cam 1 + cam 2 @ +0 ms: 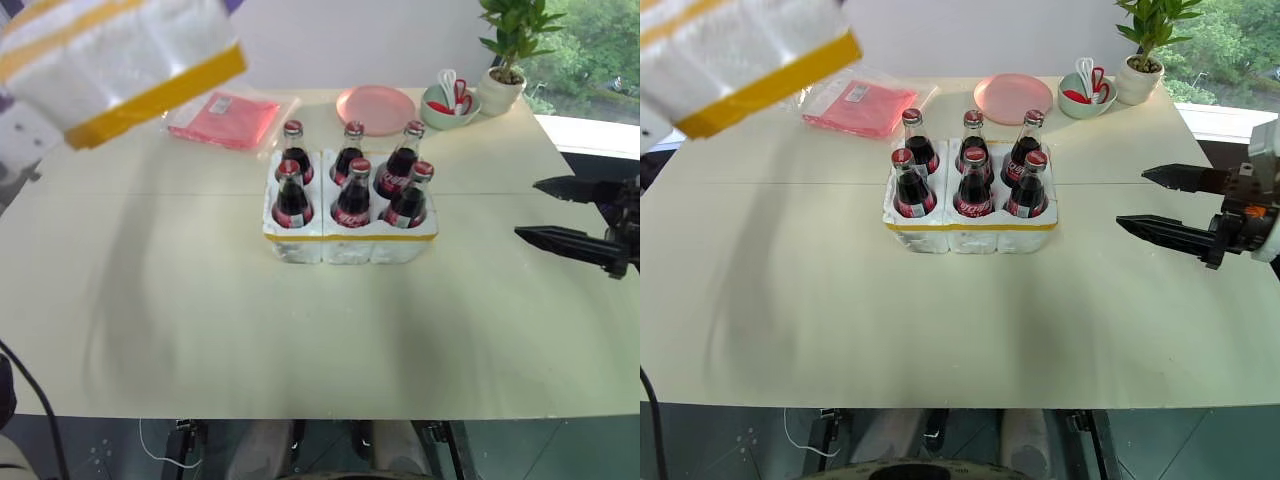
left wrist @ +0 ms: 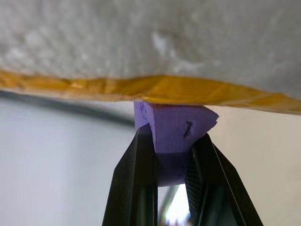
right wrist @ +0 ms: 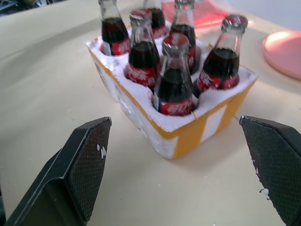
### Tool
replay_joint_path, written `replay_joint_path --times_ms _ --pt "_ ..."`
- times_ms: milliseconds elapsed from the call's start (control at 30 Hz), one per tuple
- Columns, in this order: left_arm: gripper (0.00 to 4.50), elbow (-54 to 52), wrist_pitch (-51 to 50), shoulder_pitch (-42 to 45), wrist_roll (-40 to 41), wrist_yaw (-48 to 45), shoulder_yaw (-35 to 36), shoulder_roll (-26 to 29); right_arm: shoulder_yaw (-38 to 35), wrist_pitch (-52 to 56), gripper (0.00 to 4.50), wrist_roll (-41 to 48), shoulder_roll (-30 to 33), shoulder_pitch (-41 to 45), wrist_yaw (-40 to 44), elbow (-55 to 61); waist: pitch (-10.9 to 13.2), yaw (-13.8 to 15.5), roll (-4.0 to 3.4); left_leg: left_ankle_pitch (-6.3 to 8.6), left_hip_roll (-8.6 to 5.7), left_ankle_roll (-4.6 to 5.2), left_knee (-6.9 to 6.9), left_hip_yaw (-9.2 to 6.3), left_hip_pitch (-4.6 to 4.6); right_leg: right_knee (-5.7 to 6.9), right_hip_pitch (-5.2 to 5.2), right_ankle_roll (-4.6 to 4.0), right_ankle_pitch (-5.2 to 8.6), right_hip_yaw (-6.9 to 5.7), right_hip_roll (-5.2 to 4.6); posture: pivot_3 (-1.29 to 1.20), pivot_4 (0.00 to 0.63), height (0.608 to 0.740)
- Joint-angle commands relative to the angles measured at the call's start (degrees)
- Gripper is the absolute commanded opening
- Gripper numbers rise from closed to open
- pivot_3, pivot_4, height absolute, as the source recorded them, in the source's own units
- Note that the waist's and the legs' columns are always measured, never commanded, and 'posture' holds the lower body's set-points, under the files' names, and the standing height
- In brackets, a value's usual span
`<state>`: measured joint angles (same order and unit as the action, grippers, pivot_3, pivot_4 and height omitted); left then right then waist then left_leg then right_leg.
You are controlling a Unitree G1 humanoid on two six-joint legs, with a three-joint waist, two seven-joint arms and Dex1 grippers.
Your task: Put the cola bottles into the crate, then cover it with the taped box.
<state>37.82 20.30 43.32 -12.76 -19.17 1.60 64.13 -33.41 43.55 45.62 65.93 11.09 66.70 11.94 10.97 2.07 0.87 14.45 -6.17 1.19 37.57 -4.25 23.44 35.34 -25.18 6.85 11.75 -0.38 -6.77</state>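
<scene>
Up at ten o'clock the left gripper (image 2: 171, 155) clamps the taped box (image 1: 110, 60) by its purple tab, ready to cover the full crate (image 1: 350, 238), while the right gripper (image 1: 568, 215) waits at three o'clock, fingers apart.

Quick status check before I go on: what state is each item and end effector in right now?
Cola bottles: all six capped, upright in the crate's wells.
Crate: on the table, full, uncovered.
Taped box: lifted off the table, tilted.
Purple handle: clamped between the left fingers.
Left end effector: shut on the purple handle.
Right end effector: open, empty, right of the crate.
Pink plate: empty.
</scene>
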Motion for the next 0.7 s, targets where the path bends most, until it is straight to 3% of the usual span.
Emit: replay_joint_path --times_ms 33,333,700 --pt "0.41 -17.37 -7.38 -0.28 5.98 -7.55 2.53 -0.75 -0.34 -2.0 4.5 -0.74 0.38 1.32 0.37 -1.02 0.0 -0.04 -0.01 0.0 0.01 0.0 0.0 0.0 0.0 0.0 -0.01 0.0 0.0 0.0 0.02 0.0 0.15 0.74" --pt "0.41 -47.95 -30.04 3.35 4.4 -20.2 -3.29 -4.29 -0.55 -2.63 4.5 -1.21 -1.42 0.1 -0.61 -1.0 0.0 -0.54 -0.01 -0.01 0.02 0.02 0.11 0.01 0.0 0.07 0.05 0.0 0.0 0.0 0.21 0.0 0.15 0.74" --pt "0.41 -53.49 -29.83 1.5 -13.01 -23.37 -12.8 -5.33 -2.25 -1.89 4.5 0.06 -3.75 -0.4 -3.49 0.49 0.02 -1.47 -0.02 0.04 0.04 0.11 0.32 0.0 -0.05 0.05 0.23 0.0 0.0 0.0 0.26 0.0 0.15 0.74"
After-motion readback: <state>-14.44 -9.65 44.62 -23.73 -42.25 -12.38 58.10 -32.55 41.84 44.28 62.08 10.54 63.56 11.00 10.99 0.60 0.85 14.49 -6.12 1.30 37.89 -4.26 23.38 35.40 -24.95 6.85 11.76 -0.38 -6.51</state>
